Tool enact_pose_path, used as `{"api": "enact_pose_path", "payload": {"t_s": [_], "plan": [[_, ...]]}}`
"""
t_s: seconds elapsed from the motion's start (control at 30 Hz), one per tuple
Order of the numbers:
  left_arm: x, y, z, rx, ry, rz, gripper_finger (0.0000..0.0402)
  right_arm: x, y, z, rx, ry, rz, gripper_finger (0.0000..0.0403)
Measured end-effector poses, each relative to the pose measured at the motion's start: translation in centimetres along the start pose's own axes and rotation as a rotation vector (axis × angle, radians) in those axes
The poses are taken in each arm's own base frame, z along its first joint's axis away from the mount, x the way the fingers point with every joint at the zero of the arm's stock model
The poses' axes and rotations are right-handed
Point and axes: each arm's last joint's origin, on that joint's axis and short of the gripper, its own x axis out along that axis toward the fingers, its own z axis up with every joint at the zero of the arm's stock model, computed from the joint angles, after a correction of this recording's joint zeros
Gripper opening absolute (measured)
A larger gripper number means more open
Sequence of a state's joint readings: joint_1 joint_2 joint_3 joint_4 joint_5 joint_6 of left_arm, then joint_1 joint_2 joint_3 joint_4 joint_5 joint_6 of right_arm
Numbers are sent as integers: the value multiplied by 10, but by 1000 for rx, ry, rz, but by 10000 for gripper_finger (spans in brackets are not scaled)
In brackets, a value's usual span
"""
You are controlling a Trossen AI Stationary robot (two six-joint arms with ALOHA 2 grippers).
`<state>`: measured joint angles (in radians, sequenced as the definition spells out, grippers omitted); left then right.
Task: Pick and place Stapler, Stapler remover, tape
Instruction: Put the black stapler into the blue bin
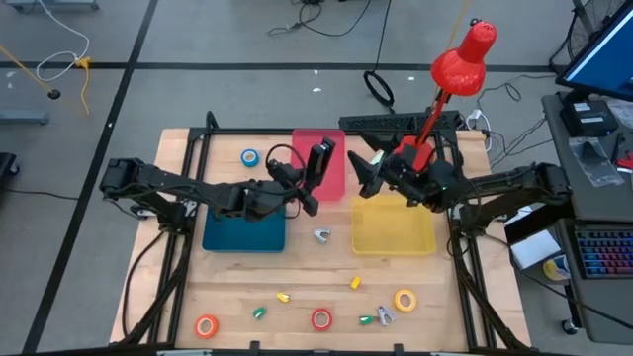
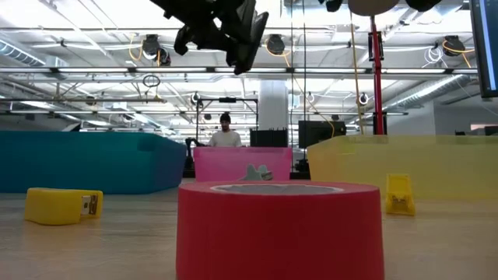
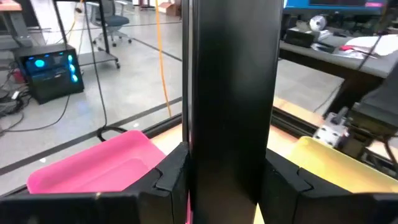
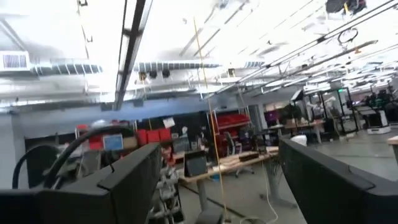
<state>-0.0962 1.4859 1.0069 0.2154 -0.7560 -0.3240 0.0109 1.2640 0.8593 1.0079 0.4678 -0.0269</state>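
Note:
My left gripper [image 1: 300,188] is shut on a black stapler [image 1: 319,163] high over the pink tray [image 1: 336,183]. The stapler also shows in the left wrist view [image 3: 233,93] and at the top of the low view [image 2: 247,35]. My right gripper [image 1: 368,173] is open and empty above the yellow tray's [image 1: 394,232] far edge; its fingers point out into the room [image 4: 217,186]. A silver staple remover [image 1: 322,235] lies on the table between the trays. The blue tape [image 1: 250,157], orange tape [image 1: 206,326], red tape [image 1: 321,318] and yellow tape [image 1: 405,300] lie flat on the table. My left gripper pinches the stapler's two long sides [image 3: 193,168] between its two fingers [image 3: 165,180], near one end of it. The stapler's length stands out past the fingers and lies along them. It is lifted clear, tilted, high above the pink tray [image 3: 93,168].
A blue tray [image 1: 243,232] stands left of the pink one. Small yellow and green pieces [image 1: 283,296] and a silver piece [image 1: 384,315] lie near the front edge. A red lamp [image 1: 460,59] stands at the back right. A person [image 2: 226,134] is far behind the table.

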Motion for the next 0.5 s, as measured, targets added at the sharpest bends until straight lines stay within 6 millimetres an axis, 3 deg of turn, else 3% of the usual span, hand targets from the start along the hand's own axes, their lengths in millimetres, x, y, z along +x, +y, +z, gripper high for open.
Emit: {"api": "enact_pose_path", "payload": {"t_s": [0.2,0.5], "plan": [[-12,2,-4,46,83,0,139,-6,-1,8,-105,54,5,315],[-56,18,1,59,310,-77,139,-19,-9,22,-138,166,6,315]]}}
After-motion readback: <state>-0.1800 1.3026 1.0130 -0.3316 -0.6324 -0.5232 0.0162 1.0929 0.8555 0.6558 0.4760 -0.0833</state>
